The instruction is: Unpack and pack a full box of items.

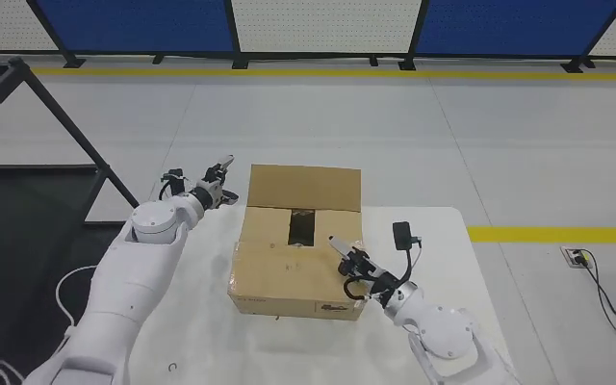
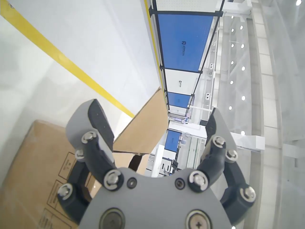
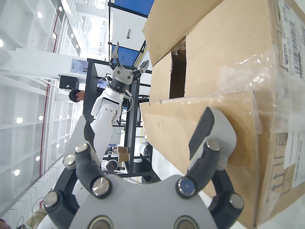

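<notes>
Box first, says one observer: where does it stand?

In the middle of the white tabletop, the other answers. It is brown cardboard. The far flap stands up and leans back. The other flaps lie nearly flat, with a dark gap between them. What is inside cannot be made out.

And its surface?

Clear tape crinkles across a top edge in the right wrist view, and printed labels sit on the side wall.

The left pincer?

Spread, pinching nothing. It hangs just beside the box's far left corner, above the tabletop's edge and apart from the cardboard. In its own wrist view the far flap shows between its fingers.

The right pincer?

Also spread and empty, over the box's near right part. In its wrist view one finger lies close against the near flap. Whether they touch cannot be told.

And the room?

The pale grey floor is crossed by a yellow line, and blue and white panels in black frames run along the far side. A dark mat lies on the floor off the tabletop's left, and a black stand slants over it. On the right, a floor socket sits by a second yellow strip.
</notes>
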